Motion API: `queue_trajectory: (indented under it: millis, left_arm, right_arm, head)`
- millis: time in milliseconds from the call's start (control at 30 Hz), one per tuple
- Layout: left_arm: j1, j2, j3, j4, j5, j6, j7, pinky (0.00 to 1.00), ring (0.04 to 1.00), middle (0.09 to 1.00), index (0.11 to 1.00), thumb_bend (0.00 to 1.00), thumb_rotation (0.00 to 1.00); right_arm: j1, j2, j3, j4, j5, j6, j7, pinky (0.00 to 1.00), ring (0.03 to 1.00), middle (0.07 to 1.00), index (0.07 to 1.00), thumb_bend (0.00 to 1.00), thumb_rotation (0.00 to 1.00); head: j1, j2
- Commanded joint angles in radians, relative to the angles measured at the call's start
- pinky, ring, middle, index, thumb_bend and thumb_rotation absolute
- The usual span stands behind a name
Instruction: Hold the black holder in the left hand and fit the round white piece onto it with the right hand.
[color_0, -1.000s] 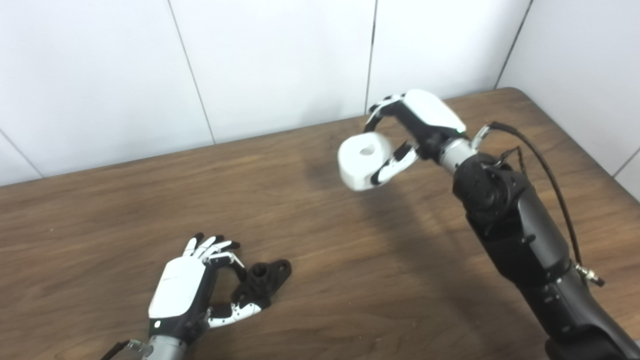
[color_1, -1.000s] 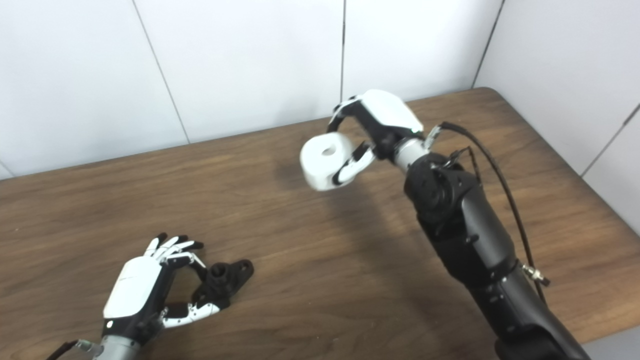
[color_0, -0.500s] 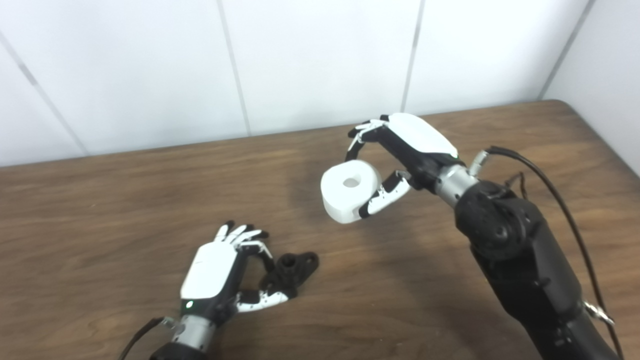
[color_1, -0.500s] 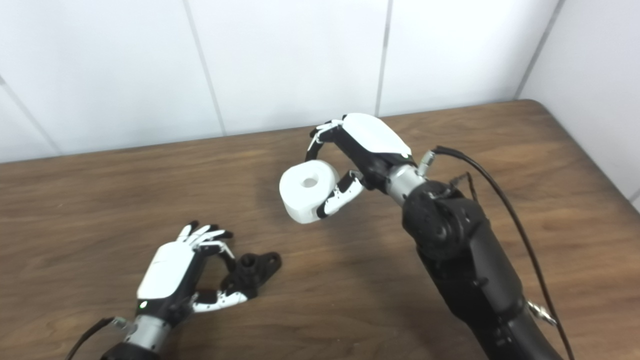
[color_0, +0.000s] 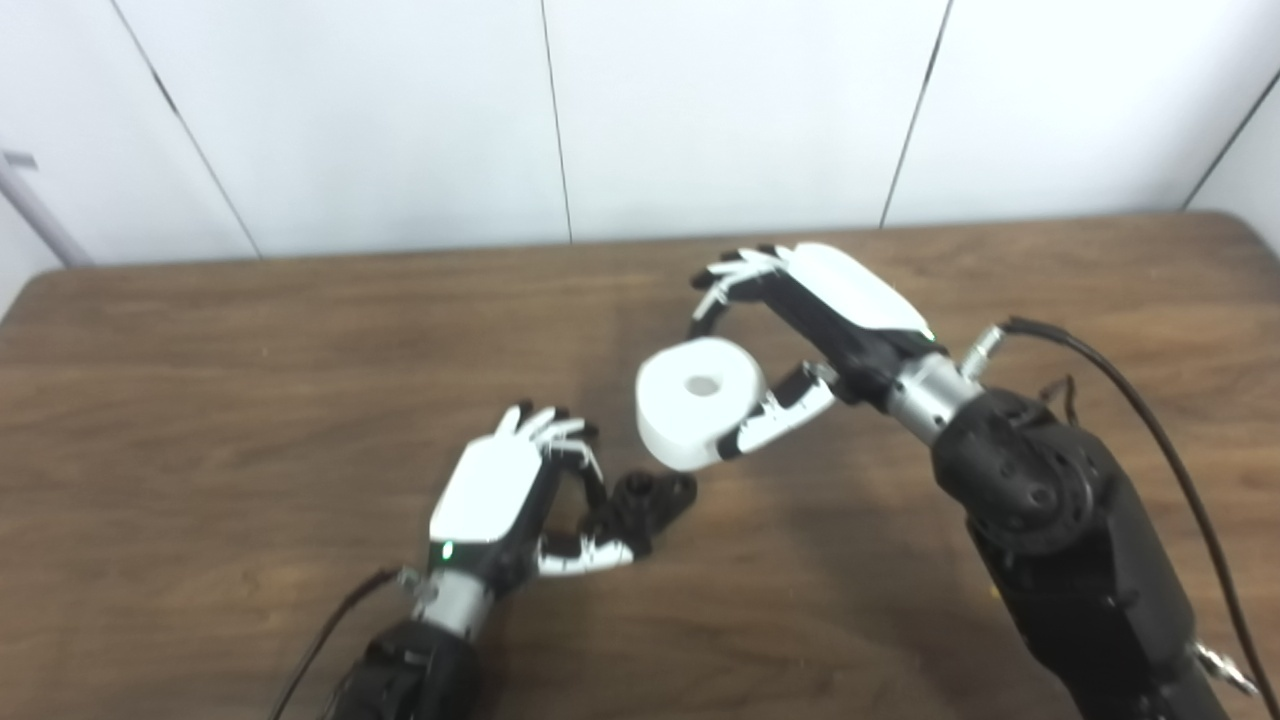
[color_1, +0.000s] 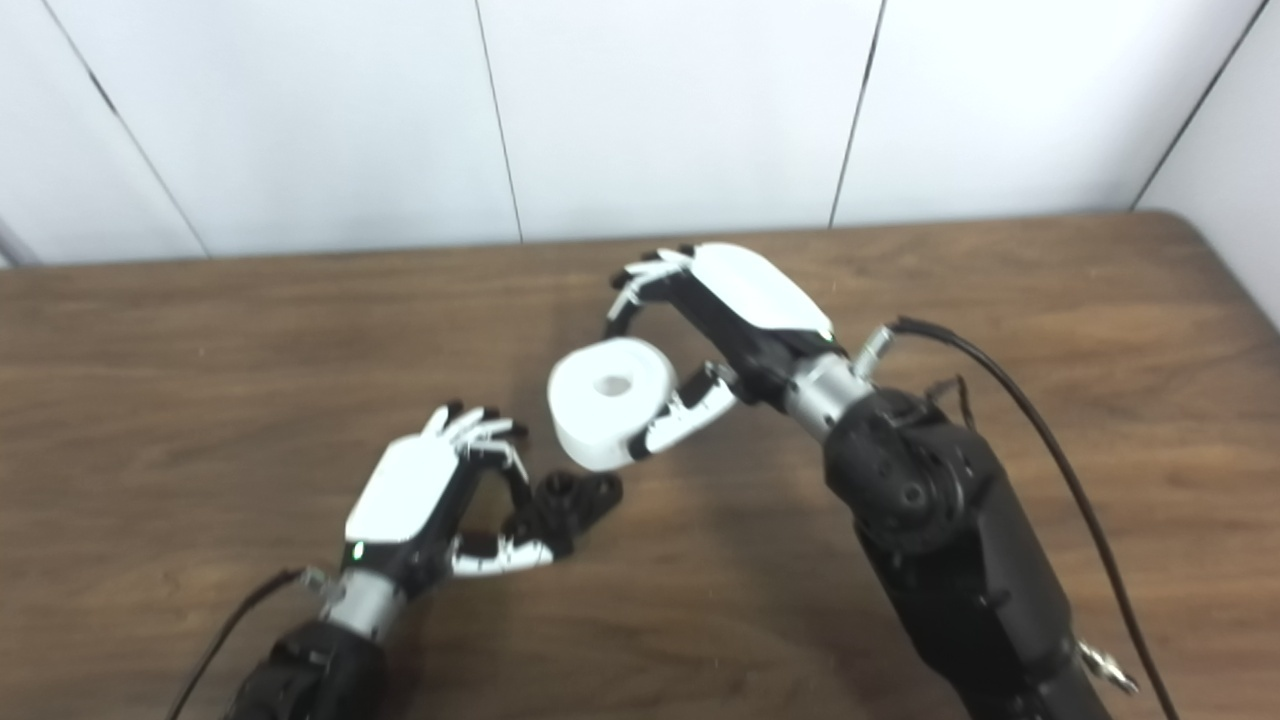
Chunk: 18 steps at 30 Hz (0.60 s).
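The left hand (color_0: 497, 492) sits low over the wooden desk (color_0: 200, 420), nearer the front edge than the far edge and roughly midway between the desk's left and right edges. Its fingers (color_0: 560, 432) curl over the top of the black holder (color_0: 642, 505) and its thumb (color_0: 585, 553) lies along the holder's near side, so the hand is clamped on that part. The holder is a small black bracket with a round raised socket and a flat lug with a hole that points toward the right edge. Whether its base touches the desk cannot be told.

The right hand (color_0: 820, 330) is raised above the desk, behind and to the right of the left hand, with its white back plate turned up. Its thumb (color_0: 775, 420) presses the near right side of the round white piece (color_0: 697, 400), and its fingers (color_0: 730, 290) arch over the far side. Contact on the far side is hidden, but the piece is carried clear of the desk in this grip.

The round white piece is a thick disc with a central hole facing up and slightly tilted. It hangs just above and behind the holder. The lower rim of the disc is close to the holder's lug, and the two parts are not joined. A black cable (color_0: 1130, 400) loops along the right forearm.
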Motion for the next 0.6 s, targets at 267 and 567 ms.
queue_trajectory:
  millis: [267,567]
  left_arm:
    - [-0.002,-0.001,-0.022,-0.003,0.014,0.009,-0.036,1.0,0.912,0.819,0.486,0.52,0.05]
    - [-0.003,0.0,-0.023,-0.014,0.016,0.017,-0.047,1.0,0.917,0.821,0.486,0.52,0.05]
  right_arm:
    - [-0.038,0.024,0.022,-0.035,0.009,-0.021,-0.012,1.0,0.94,0.851,0.481,0.53,0.14]
    - [-0.033,0.044,0.042,-0.038,-0.004,-0.007,-0.004,1.0,0.943,0.852,0.481,0.53,0.14]
  head:
    - [-0.002,0.032]
    - [-0.001,0.043]
